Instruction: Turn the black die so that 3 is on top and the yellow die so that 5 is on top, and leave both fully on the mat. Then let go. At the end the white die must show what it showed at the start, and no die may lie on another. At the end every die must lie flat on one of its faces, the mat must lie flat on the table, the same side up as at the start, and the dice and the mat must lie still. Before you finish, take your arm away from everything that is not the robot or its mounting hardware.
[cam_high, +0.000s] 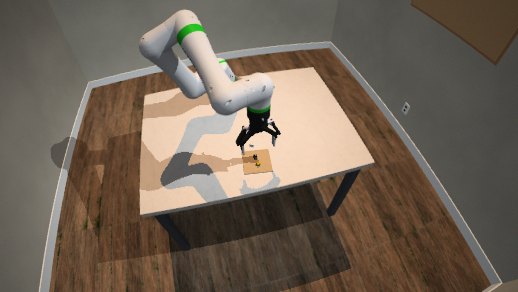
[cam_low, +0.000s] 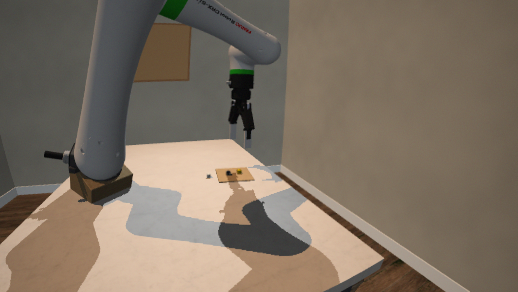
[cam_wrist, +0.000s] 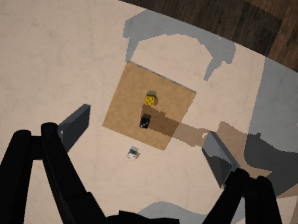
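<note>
Black die (cam_high: 255, 157) (cam_low: 228, 173) (cam_wrist: 144, 121) and yellow die (cam_high: 258, 164) (cam_low: 239, 171) (cam_wrist: 150, 100) sit apart on the tan mat (cam_high: 250, 169) (cam_low: 242, 177) (cam_wrist: 120, 110); the white die (cam_high: 251, 145) (cam_low: 208, 176) (cam_wrist: 132, 153) lies just beside it, on the pale table (cam_high: 320, 125) (cam_low: 175, 165) (cam_wrist: 50, 60); the gripper (cam_high: 258, 146) (cam_low: 240, 141) (cam_wrist: 148, 128) hangs above them, released and spread wide, with nothing between its fingers; I take the step in hand to be either a check between turns or the final clearing away, since the pips are too small to read with confidence; if black shows 3 and yellow shows 5, the next move should simply be to keep clear and let everything lie; if either is wrong, it calls for a narrow, centred grasp on that die alone, a quarter turn, and a low release away from its neighbour; as for writing, the arm (cam_high: 205, 55) (cam_low: 215, 20) carries red "FANUC" lettering, upside down in the exterior view, followed by darker "Robot CRX-5iA", its last characters poorly legible; no other label can be read.
</note>
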